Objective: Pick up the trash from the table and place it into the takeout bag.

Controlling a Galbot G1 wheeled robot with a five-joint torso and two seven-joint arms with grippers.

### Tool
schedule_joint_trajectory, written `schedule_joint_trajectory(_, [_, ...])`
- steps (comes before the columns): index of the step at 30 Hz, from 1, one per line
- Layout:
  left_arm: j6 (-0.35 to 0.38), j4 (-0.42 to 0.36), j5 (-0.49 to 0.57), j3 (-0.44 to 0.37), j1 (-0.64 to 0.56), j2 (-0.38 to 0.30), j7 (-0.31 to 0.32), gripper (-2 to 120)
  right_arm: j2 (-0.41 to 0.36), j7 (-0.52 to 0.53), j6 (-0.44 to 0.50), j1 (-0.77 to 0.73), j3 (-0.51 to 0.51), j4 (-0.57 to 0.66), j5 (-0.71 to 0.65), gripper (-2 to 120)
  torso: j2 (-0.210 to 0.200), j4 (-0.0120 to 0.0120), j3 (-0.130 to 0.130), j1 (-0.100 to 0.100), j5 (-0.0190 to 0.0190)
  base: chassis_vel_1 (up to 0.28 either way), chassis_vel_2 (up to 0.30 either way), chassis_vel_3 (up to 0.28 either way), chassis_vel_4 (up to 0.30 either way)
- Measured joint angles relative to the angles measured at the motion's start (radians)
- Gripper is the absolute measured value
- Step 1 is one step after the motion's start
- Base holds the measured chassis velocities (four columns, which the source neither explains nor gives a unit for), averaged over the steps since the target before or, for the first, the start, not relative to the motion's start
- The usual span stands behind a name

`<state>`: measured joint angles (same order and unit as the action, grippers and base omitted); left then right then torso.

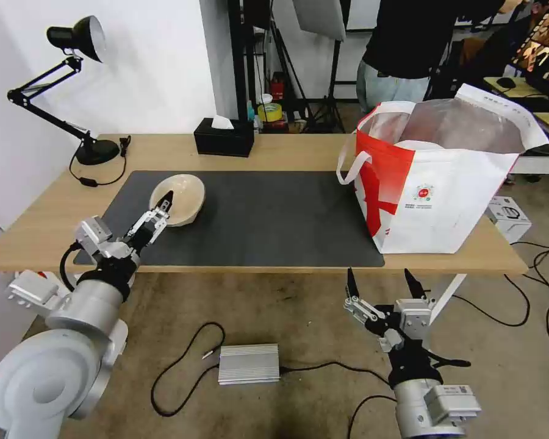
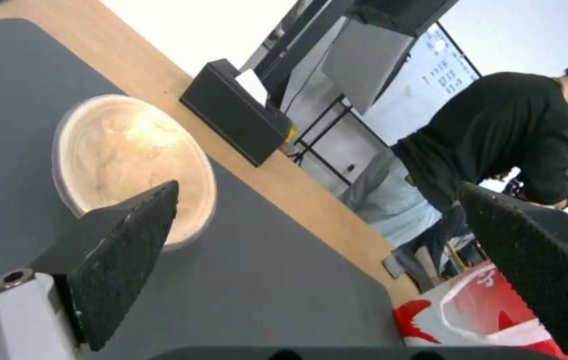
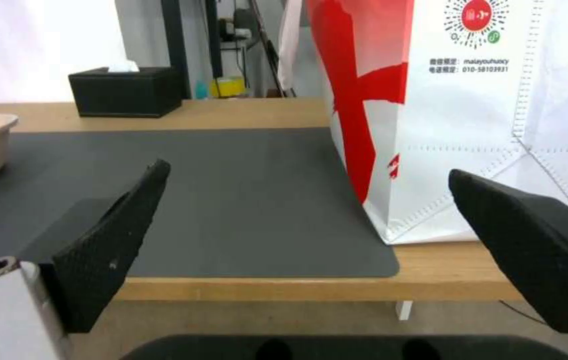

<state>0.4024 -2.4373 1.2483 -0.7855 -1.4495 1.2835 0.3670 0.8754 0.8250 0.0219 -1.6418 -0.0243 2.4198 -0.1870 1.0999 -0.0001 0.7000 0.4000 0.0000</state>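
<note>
A plain white wall [image 1: 152,67] runs behind the left side. A black desk lamp [image 1: 73,91] stands at the back left corner. The floor [image 1: 274,311] is mottled grey-brown, with a silver power brick [image 1: 249,363] and black cables [image 1: 183,366] trailing across it. Dark stands [image 1: 244,55] rise farther back.

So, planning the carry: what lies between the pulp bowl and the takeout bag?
Bare dark mat separates pulp bowl from takeout bag, seen in head view.
</note>
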Motion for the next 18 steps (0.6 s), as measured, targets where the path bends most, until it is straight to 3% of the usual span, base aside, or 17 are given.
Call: schedule_joint_trajectory(18, [0.020,0.069,0.013,0.001,0.037,-0.020,0.062,99,0.000,0.000,0.000,0.000,0.000,0.000,0.000,100,0.000,0.0001,0.000,0.000,0.0000,0.000,0.000,0.000,0.000])
